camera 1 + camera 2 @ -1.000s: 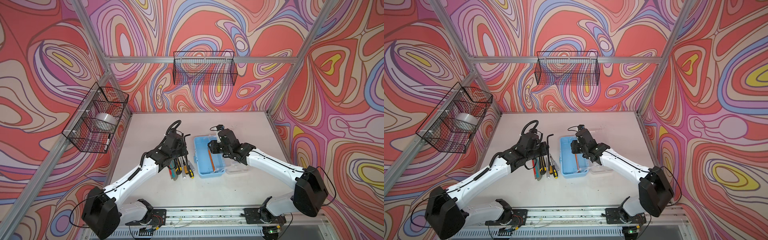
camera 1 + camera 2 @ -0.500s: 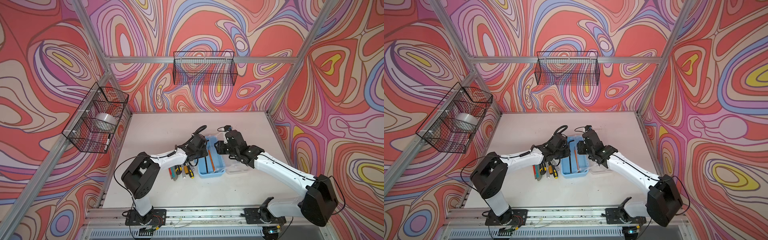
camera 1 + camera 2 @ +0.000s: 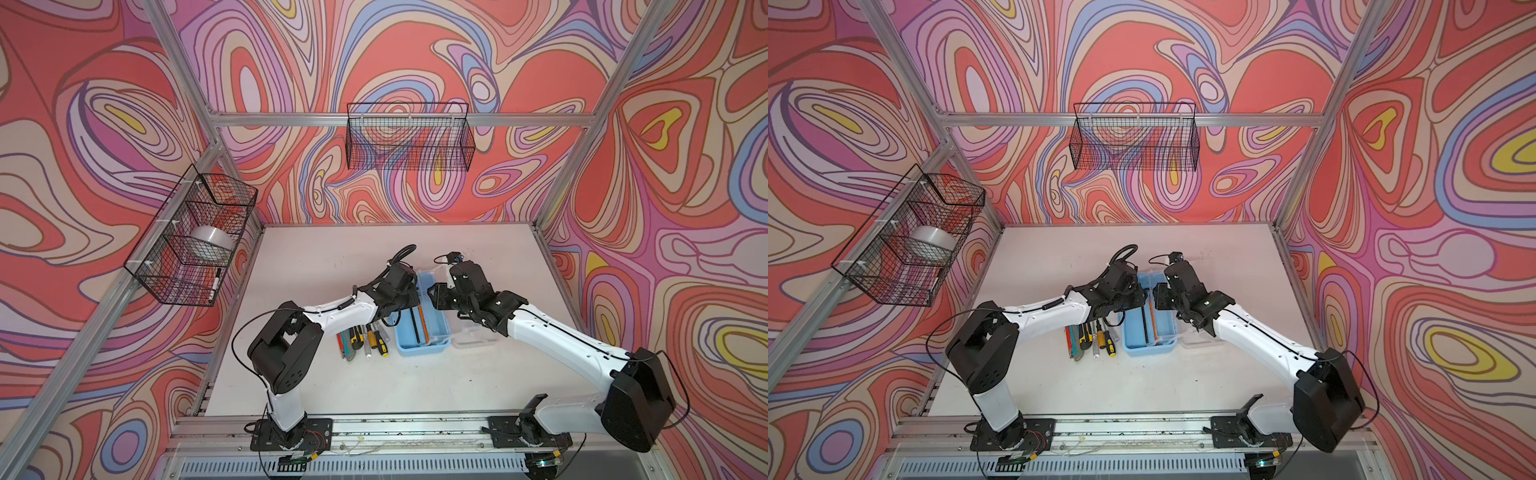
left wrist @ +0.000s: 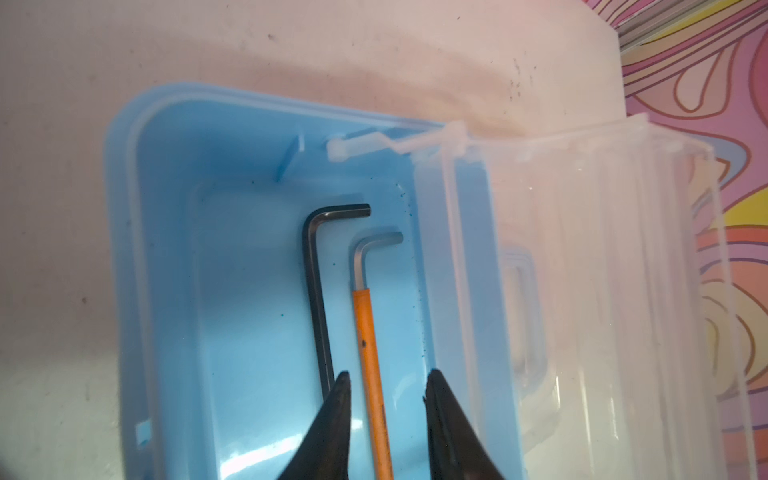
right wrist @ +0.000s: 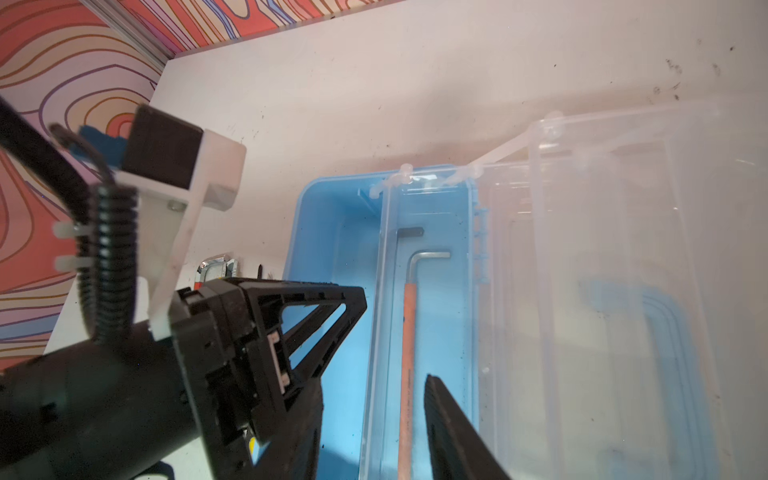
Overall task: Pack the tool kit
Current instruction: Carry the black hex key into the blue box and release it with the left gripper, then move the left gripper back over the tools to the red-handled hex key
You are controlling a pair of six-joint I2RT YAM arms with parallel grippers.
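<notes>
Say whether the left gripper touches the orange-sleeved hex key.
Apart. In the left wrist view the orange-sleeved hex key runs between the fingers of the left gripper, blue case showing either side.

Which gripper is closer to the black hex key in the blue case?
Left. The left gripper hangs just above the black hex key; the right gripper is over the far side of the blue case, past the orange-sleeved key.
</notes>
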